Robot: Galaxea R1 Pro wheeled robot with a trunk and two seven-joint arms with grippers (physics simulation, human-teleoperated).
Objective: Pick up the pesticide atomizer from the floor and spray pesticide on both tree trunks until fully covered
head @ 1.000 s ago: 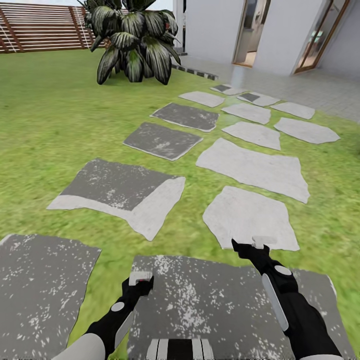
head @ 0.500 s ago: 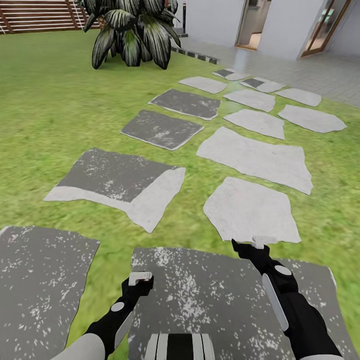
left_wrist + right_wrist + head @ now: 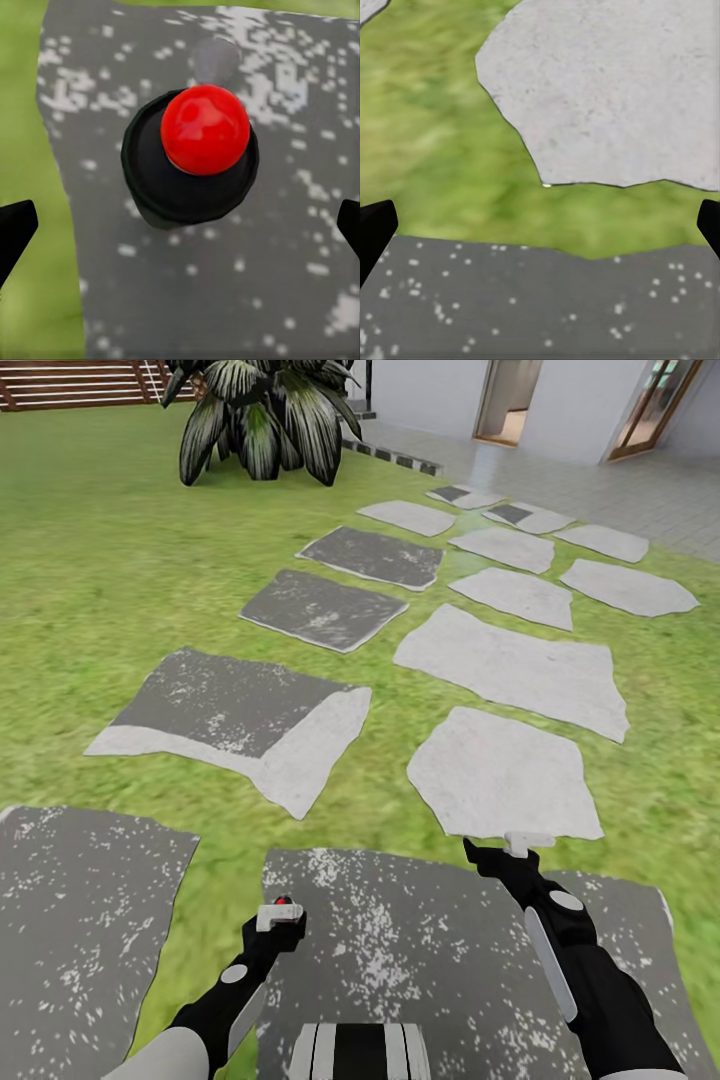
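The trees are out of view. My left gripper (image 3: 281,913) hangs open over a dark speckled stepping stone (image 3: 430,950). In the left wrist view a round black object with a glossy red ball on top (image 3: 204,129) sits between and beyond the widely spread black fingertips (image 3: 15,225); I cannot tell what it is. It shows as a small red spot (image 3: 283,901) at the left gripper in the head view. My right gripper (image 3: 510,847) is open too, with nothing in it, over the seam between grass and a pale stone (image 3: 615,90).
A lawn (image 3: 90,560) carries a path of grey and pale stepping stones (image 3: 510,670). A low bush with broad dark leaves (image 3: 265,415) stands at the back, a brown slatted fence (image 3: 70,382) behind it. A paved terrace and house doors (image 3: 600,420) lie at the back right.
The whole picture has shifted: the camera has tilted down, so bush and stones sit higher. A red spot now shows at the left gripper. Both arms hold the same pose.
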